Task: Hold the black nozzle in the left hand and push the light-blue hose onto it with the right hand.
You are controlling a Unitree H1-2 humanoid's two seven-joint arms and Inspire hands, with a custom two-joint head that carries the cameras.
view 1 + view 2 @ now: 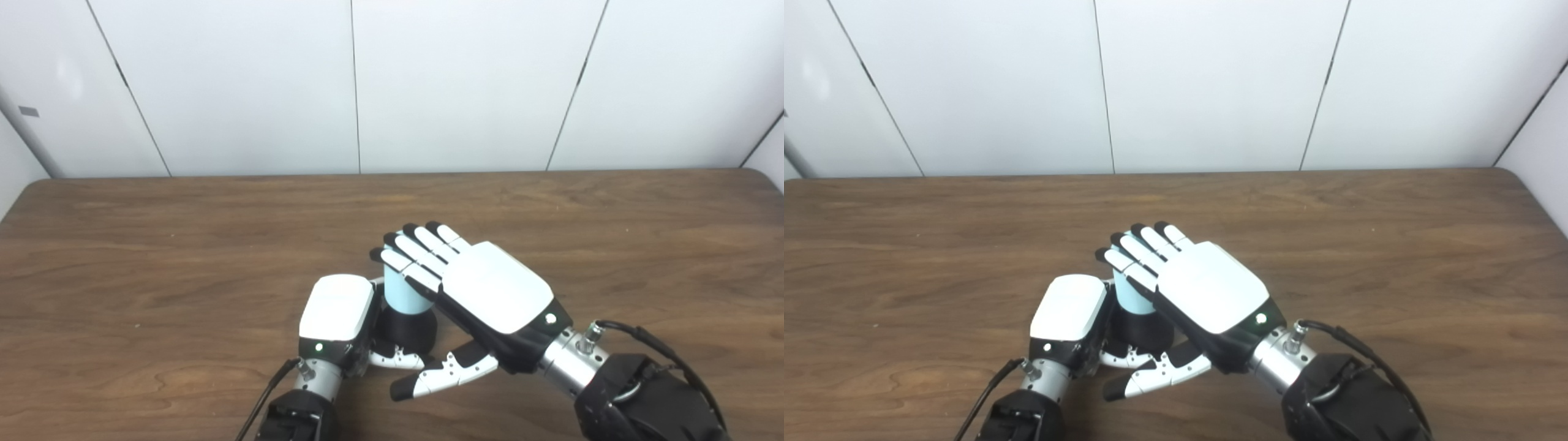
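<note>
White wall panels back a brown wood-grain table (184, 245), where the right hand (484, 288) lies flat with fingers straight across the top of the light-blue hose (401, 294) — holding nothing. The left hand (337, 312) is wrapped round the black nozzle (407, 331) under it. The hose looks light and slightly pliable — best pressed squarely from its top end.

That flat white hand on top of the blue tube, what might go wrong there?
The right hand presses the light-blue hose with flat fingers, gripping nothing, so it may slide off sideways. The hose may tilt or buckle instead of seating further on the black nozzle. The left hand holds the nozzle from one side; it might twist.
</note>
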